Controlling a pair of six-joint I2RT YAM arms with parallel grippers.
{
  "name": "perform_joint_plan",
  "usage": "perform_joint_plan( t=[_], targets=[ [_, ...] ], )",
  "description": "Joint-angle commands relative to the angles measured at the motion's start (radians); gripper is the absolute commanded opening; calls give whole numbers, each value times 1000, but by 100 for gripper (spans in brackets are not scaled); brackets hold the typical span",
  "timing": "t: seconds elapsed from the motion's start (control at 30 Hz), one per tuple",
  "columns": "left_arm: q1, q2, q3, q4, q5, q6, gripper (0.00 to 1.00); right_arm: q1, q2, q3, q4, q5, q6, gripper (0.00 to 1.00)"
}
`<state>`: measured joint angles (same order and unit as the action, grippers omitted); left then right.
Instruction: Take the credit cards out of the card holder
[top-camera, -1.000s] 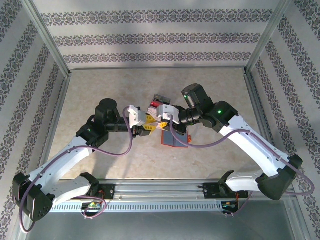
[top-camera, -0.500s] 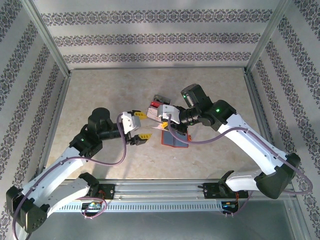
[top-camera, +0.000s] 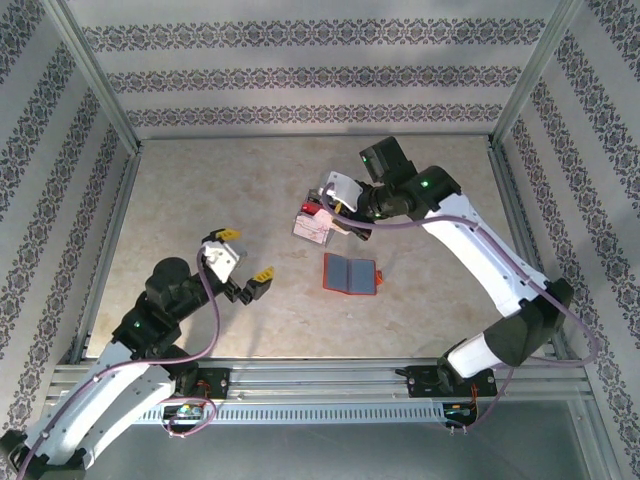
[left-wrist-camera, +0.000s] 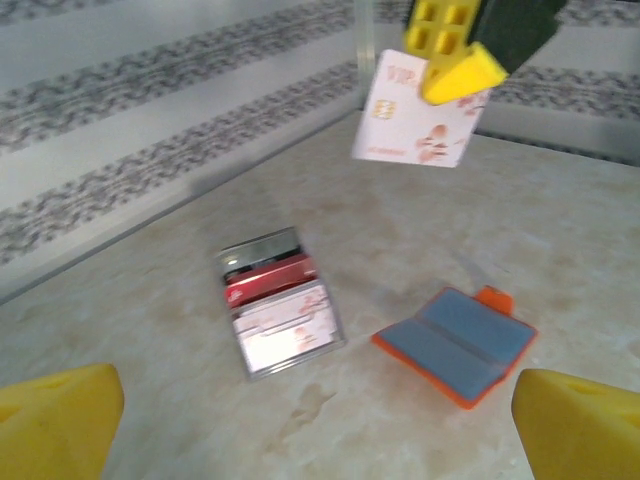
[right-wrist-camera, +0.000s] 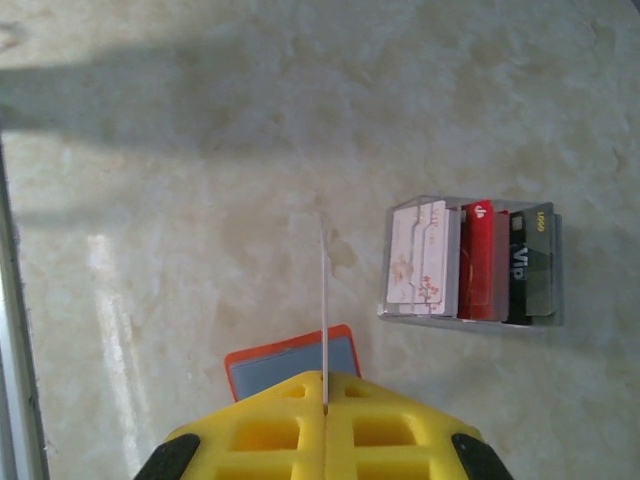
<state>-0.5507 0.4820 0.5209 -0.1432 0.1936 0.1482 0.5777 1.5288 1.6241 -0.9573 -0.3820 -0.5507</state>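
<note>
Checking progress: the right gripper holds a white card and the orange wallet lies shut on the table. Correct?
Not quite. The wallet lies open, its grey-blue pockets facing up, as the left wrist view shows. The right gripper does hold a white card.

The card holder (top-camera: 350, 274) looks matt, the table (top-camera: 200, 200) polished stone (box (right-wrist-camera: 470, 318): clear plastic)

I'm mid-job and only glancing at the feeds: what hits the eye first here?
The right tool pinches a white card by its edge, raised above the table beside the clear box of cards. The orange-red card holder lies open and flat near the middle, grey-blue pockets up. The left tool hangs wide open at the near left, holding nothing.
</note>
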Motion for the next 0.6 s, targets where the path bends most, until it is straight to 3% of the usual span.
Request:
perform_joint_plan(
  t=[0.0, 0.2, 0.57],
  targets=[
    [-8, -52, -6, -136, -199, -127, 100, -11, 68, 91, -38, 28, 17, 0],
    [-9, -86, 13, -278, -267, -206, 100, -24, 248, 256, -91, 43, 0, 0],
    [-8, -115, 12, -338, -343, -203, 100, -23, 539, 566, -259, 83, -24, 0]
  ],
)
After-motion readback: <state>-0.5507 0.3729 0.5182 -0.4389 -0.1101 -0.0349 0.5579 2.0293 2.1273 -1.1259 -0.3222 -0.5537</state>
